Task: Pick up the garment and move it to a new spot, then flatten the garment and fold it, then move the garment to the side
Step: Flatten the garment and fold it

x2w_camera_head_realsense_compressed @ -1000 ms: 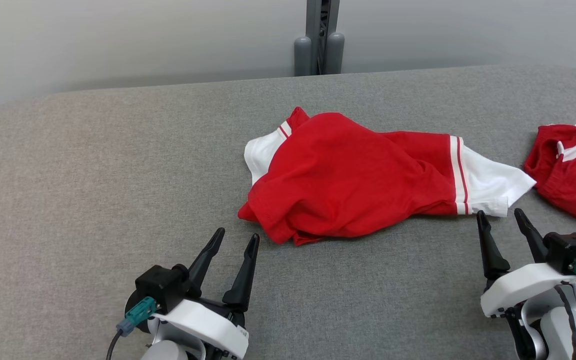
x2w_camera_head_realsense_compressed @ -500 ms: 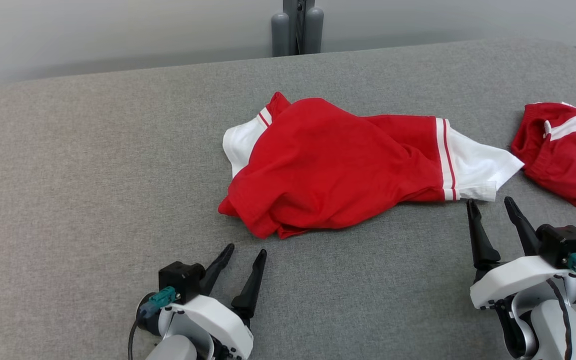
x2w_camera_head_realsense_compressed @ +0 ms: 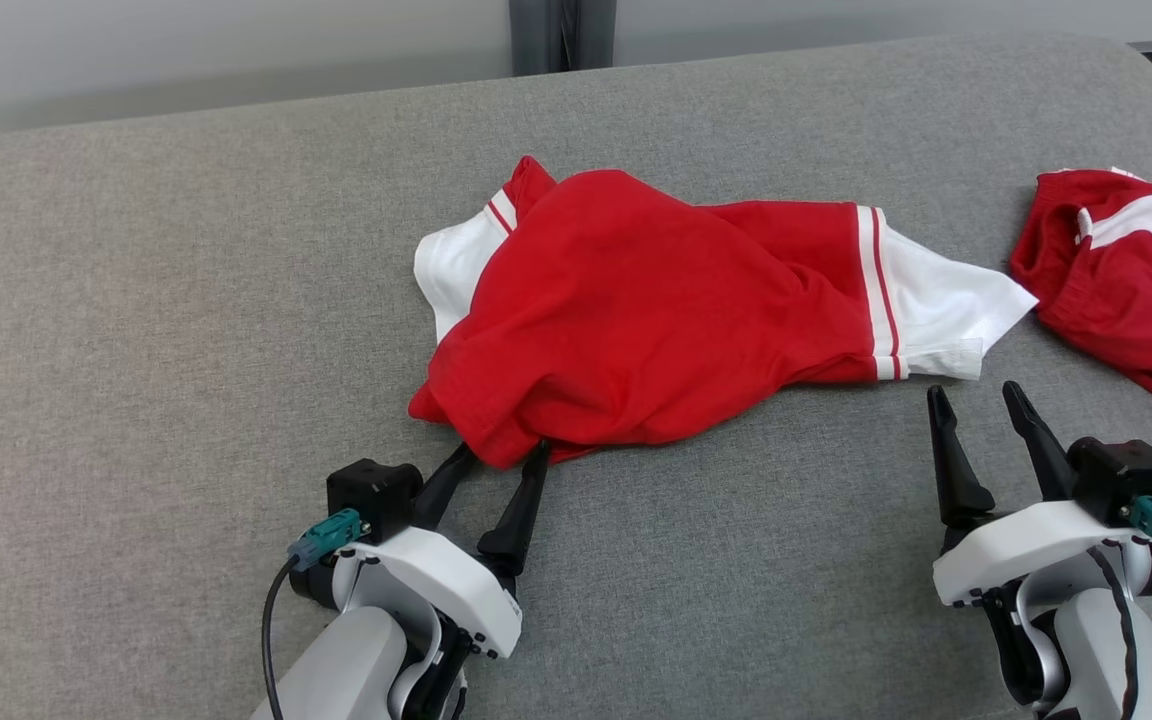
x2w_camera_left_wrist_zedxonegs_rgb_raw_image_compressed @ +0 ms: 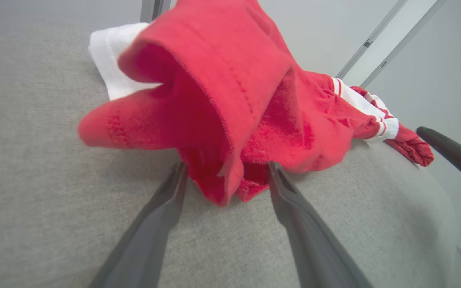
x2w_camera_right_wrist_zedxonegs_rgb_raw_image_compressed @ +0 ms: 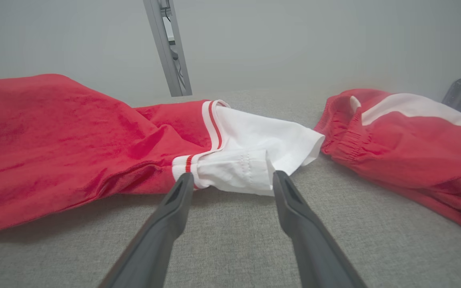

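Note:
The garment (x2w_camera_head_realsense_compressed: 656, 310) is a crumpled red shirt with white, red-striped sleeves, lying mid-table (x2w_camera_head_realsense_compressed: 136, 350). My left gripper (x2w_camera_head_realsense_compressed: 503, 452) is open, with the shirt's near-left hem corner between its fingertips. The left wrist view shows that red hem fold (x2w_camera_left_wrist_zedxonegs_rgb_raw_image_compressed: 230, 80) hanging between the open left gripper (x2w_camera_left_wrist_zedxonegs_rgb_raw_image_compressed: 227, 166). My right gripper (x2w_camera_head_realsense_compressed: 973, 392) is open and holds nothing, just short of the white right sleeve (x2w_camera_head_realsense_compressed: 936, 310). From the right wrist, the sleeve cuff (x2w_camera_right_wrist_zedxonegs_rgb_raw_image_compressed: 254, 136) lies just beyond the right gripper (x2w_camera_right_wrist_zedxonegs_rgb_raw_image_compressed: 233, 175), with the shirt's red body (x2w_camera_right_wrist_zedxonegs_rgb_raw_image_compressed: 54, 128) to the left.
A second red and white garment (x2w_camera_head_realsense_compressed: 1126, 270) lies bunched at the table's right edge, close to the sleeve, also in the right wrist view (x2w_camera_right_wrist_zedxonegs_rgb_raw_image_compressed: 398, 132). A grey post (x2w_camera_head_realsense_compressed: 561, 30) stands behind the table's far edge. Bare grey cloth spreads to the left.
The head camera has shifted, sliding the scene up and left. My left gripper has moved forward until its fingertips straddle the shirt's near corner. The right gripper stays by the sleeve.

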You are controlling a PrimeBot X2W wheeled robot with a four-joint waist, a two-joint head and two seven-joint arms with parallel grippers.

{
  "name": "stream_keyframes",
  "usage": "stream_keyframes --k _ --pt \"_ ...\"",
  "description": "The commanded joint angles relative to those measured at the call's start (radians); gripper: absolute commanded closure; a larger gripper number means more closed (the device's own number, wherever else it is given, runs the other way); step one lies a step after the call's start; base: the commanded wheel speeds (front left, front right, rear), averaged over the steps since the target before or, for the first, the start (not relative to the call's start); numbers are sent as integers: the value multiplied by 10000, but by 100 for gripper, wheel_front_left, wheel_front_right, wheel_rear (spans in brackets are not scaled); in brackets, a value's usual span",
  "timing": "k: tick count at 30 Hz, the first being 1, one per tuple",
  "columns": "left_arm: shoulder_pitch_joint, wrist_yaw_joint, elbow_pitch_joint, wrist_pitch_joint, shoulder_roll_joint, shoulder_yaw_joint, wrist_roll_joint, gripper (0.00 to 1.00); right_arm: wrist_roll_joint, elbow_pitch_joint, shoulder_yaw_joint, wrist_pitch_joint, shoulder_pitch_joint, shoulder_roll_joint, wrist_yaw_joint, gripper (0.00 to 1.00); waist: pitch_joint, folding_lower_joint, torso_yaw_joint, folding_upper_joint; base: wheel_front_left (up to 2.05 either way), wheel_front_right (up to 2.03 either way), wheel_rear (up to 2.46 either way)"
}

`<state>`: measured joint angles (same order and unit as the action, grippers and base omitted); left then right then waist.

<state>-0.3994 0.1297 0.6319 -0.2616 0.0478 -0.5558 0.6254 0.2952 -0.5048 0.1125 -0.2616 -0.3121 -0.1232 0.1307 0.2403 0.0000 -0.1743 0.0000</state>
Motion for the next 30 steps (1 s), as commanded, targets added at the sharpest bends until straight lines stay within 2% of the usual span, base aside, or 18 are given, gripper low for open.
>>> stream_keyframes --k 1,2,3,4,11,23,30 --pt "-160 14 50 -43 55 58 50 0 -58 8 -23 -48 -90 3 3 0 43 0 -13 0 0 0 0" --pt "-191 14 54 -43 52 51 83 35 -58 2 -28 -48 -97 11 3 0 62 0 -16 0 0 0 0" --pt "-212 14 63 -43 52 14 133 76 -63 -6 -34 -48 -100 13 3 0 75 0 -16 0 0 0 0" --pt "-230 14 68 -43 52 -22 153 100 -62 -14 -44 -48 -103 16 3 0 81 0 -12 0 0 0 0" --pt "-99 14 -257 -43 187 37 459 100 -134 -133 -137 -48 -57 -41 3 0 -109 0 196 0 0 0 0" --pt "498 15 -1655 -43 733 1393 117 100 -84 -313 8 -48 185 -207 3 0 -1001 0 1170 0 0 0 0" --pt "735 15 -2097 -43 866 1795 -11 100 -17 -341 195 -48 177 -237 3 0 -1255 0 1436 0 0 0 0"
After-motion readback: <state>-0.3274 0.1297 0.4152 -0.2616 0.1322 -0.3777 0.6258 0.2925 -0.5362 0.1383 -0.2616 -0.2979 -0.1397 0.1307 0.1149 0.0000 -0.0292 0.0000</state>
